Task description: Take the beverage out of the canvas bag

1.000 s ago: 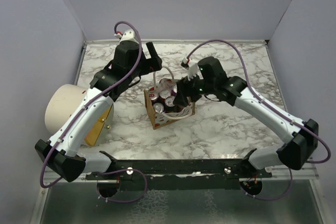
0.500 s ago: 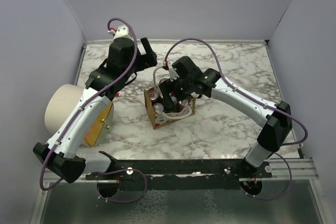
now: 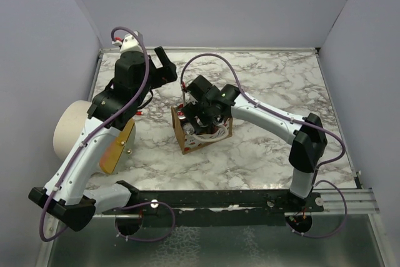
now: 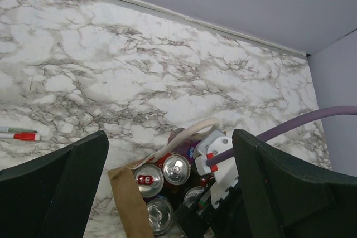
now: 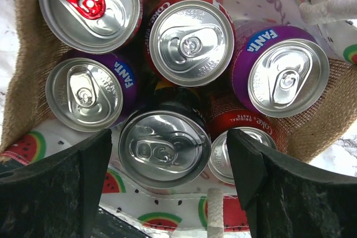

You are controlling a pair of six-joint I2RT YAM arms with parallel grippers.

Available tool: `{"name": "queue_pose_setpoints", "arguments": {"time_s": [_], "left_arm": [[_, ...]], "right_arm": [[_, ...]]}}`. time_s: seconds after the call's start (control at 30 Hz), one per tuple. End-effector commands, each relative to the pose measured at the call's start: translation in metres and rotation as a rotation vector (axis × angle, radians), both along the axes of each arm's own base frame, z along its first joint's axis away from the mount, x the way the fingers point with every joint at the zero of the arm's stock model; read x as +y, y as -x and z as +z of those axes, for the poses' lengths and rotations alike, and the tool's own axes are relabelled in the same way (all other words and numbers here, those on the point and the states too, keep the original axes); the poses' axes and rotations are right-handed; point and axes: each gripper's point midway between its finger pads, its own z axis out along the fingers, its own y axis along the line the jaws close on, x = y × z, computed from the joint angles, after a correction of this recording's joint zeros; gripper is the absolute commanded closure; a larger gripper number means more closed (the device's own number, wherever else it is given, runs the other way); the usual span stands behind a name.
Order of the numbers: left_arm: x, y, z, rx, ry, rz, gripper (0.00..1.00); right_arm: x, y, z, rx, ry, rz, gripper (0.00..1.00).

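Your right gripper [image 5: 167, 157] hangs above the small brown canvas tote bag [image 3: 186, 144] mid-table, jaws apart astride the silver-topped dark can [image 5: 164, 147] at 6 o'clock inside it — placed for a pinch. Left gripper [image 4: 170, 137] hovers at the bag's 11 o'clock, jaws wide, empty.

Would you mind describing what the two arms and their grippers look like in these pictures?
Both the left arm and the right arm have white link shells with black joints and black bases. A purple cable loops along each to a white plug with red tabs at the wrist. The left gripper and right gripper are black, each with two broad matte fingers.
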Motion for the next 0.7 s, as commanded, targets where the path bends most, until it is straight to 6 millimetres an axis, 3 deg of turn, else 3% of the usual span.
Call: {"name": "queue_pose_setpoints", "arguments": {"time_s": [0.0, 0.43, 0.67], "left_arm": [[0.007, 0.0, 0.0, -0.011, -0.014, 0.021, 0.04], [0.002, -0.003, -0.007, 0.013, -0.03, -0.004, 0.04], [-0.005, -0.008, -0.011, 0.026, -0.026, -0.02, 0.04]], "right_arm": [[0.0, -0.004, 0.002, -0.04, 0.042, -0.013, 0.19], [0.006, -0.007, -0.017, -0.027, 0.053, -0.016, 0.26], [0.007, -0.008, -0.015, -0.035, 0.05, -0.012, 0.31]]}}
